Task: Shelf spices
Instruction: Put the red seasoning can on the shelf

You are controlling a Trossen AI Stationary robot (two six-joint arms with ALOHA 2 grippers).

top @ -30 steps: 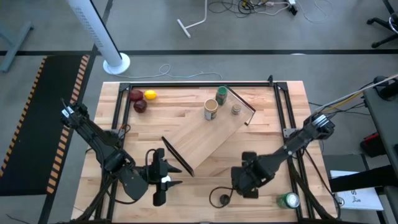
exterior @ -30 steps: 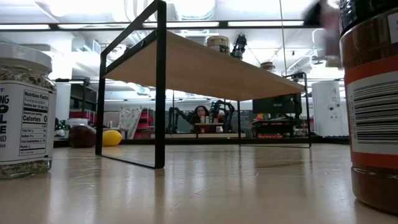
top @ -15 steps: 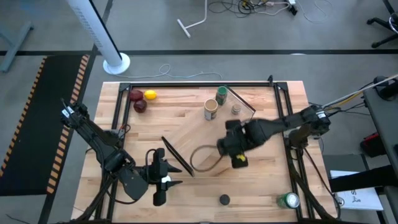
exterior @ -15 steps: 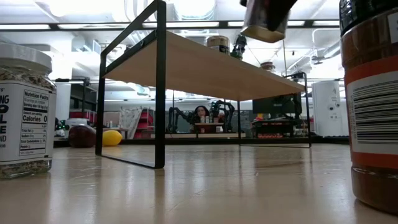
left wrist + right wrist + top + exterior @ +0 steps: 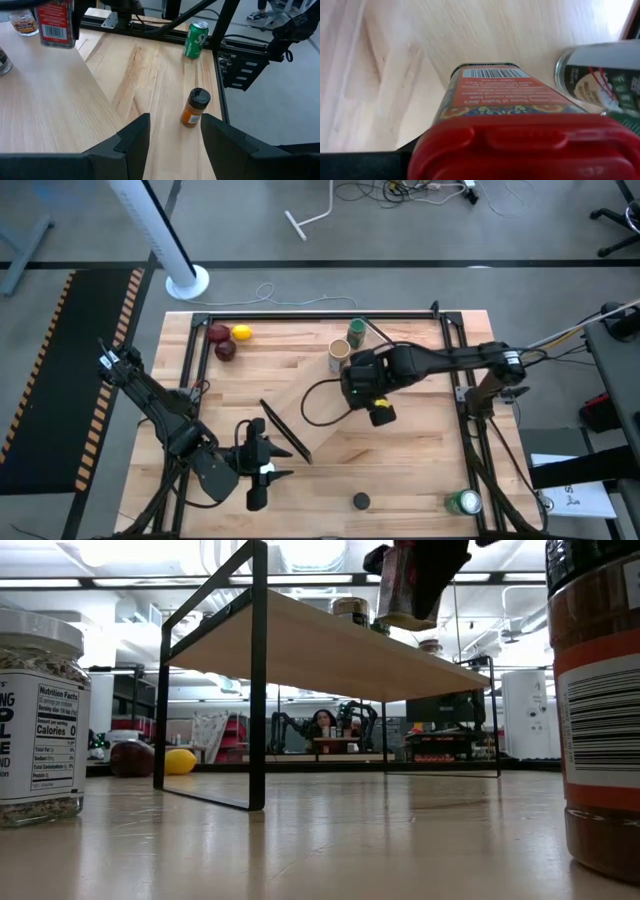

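**Red box carried over the shelf, beside the jars already set there**

Right gripper (image 5: 368, 392) clenched on the red-lidded, red-labelled spice box (image 5: 512, 102), held above the long light-wood shelf plank with black end bars (image 5: 335, 410). Low view: box hangs clear above the plank, not yet resting. Long axis roughly upright, lid toward the wrist.

Right wrist view: green-lidded dark jar (image 5: 602, 67) stands just beside the box's landing spot; bare plank lies on the box's other side. Tan cylinder (image 5: 339, 356) close too. Judgement: descent must stay off those neighbours.

Left gripper (image 5: 172, 135) waits near the table's front edge, well apart, grasping nothing; black-capped orange jar (image 5: 192, 107) on the tabletop lies nearest it.
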